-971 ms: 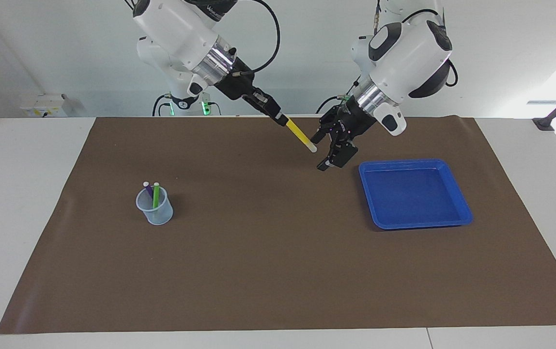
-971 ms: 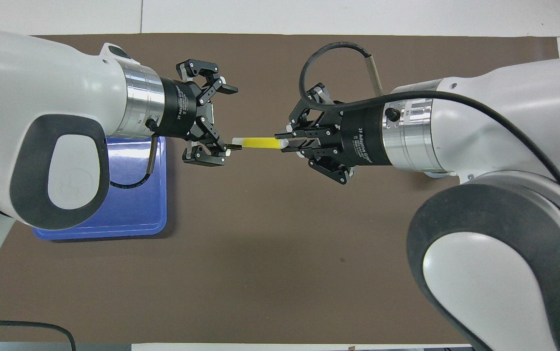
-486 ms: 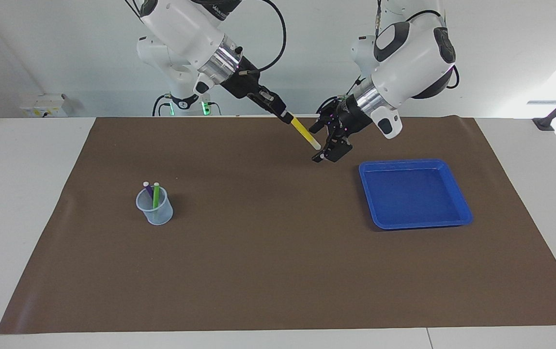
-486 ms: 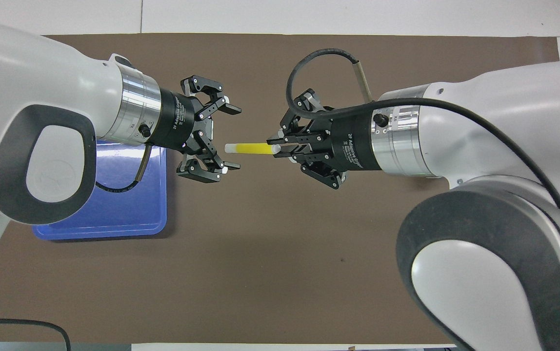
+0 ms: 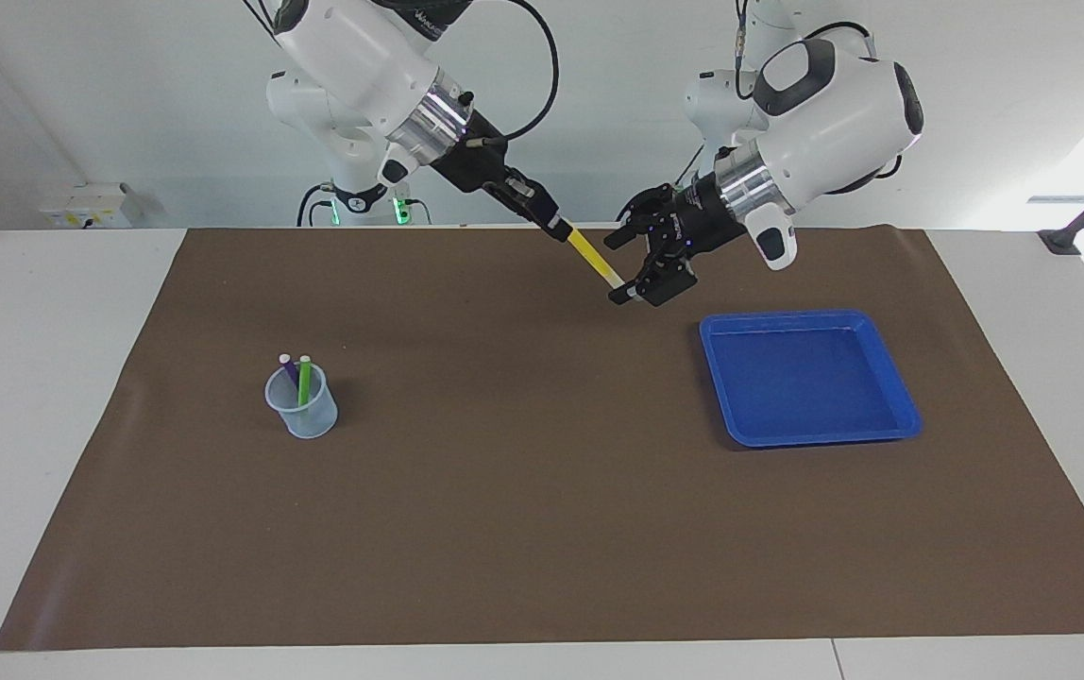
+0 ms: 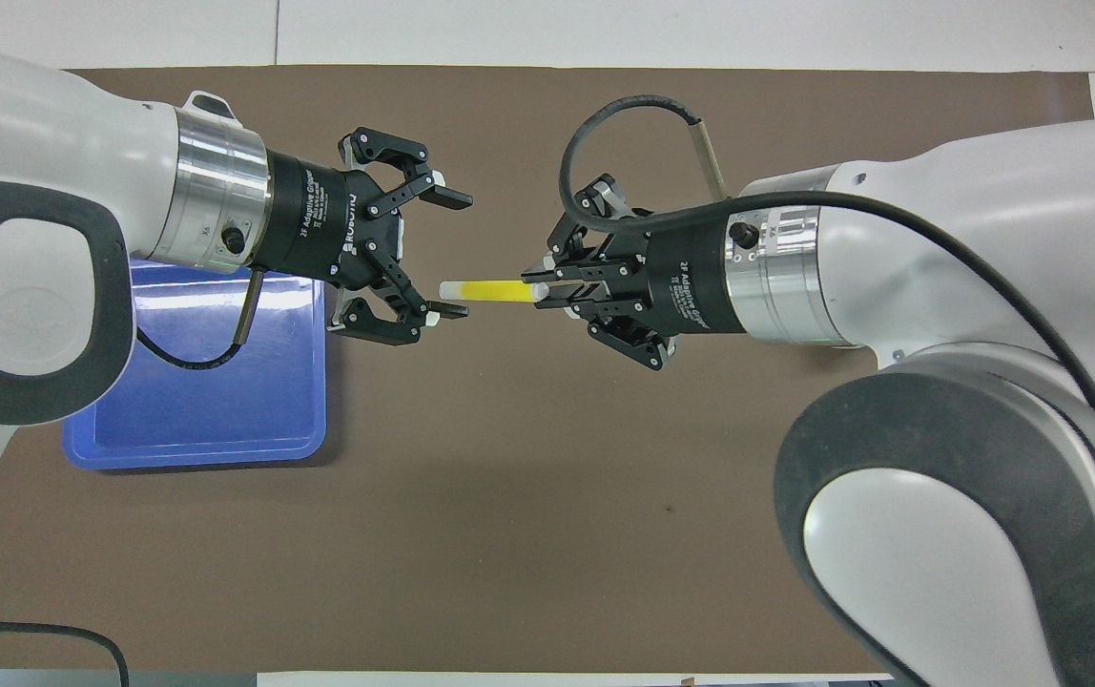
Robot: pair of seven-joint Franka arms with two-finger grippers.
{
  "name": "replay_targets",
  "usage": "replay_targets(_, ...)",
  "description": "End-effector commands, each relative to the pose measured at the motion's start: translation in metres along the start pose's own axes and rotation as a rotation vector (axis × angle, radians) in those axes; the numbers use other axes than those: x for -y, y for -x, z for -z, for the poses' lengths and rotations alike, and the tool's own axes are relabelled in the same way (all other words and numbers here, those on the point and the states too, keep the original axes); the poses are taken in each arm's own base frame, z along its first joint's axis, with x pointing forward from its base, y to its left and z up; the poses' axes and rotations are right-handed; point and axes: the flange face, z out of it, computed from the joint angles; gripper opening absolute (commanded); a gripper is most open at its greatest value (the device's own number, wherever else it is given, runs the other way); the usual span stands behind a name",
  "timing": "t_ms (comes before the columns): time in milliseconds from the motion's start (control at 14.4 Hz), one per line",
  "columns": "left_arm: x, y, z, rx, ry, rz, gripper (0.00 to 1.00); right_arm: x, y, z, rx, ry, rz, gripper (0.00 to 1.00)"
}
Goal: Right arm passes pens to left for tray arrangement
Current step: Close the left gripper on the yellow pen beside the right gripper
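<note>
A pale-blue cup (image 5: 302, 406) stands on the brown mat (image 5: 523, 529) (white table (image 5: 51, 378) underneath).

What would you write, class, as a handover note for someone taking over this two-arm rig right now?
Right gripper: shut on the yellow pen, holding it out in the air over the brown mat.
Left gripper: open, fingers around the pen's whitish tip, not yet clamped.
Purple pen and green pen: standing in the cup toward the right arm's end of the table.
Blue tray: toward the left arm's end, with no pens in it.
Done: yellow pen picked and presented.
Left: complete this handover, lay the pen in the tray, then repeat for the other two.
</note>
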Motion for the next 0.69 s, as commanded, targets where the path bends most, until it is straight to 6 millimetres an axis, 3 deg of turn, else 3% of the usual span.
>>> replay_targets(0,0.01,0.005,0.004,0.032,-0.012,-0.018,0.92,0.004,0.001,-0.003,0.007,-0.013,-0.016,0.0)
replay_targets(624,0.024,-0.002,-0.009,0.041,-0.01,0.01,0.83,0.002,0.0,-0.004,0.005,-0.01,-0.011,0.0)
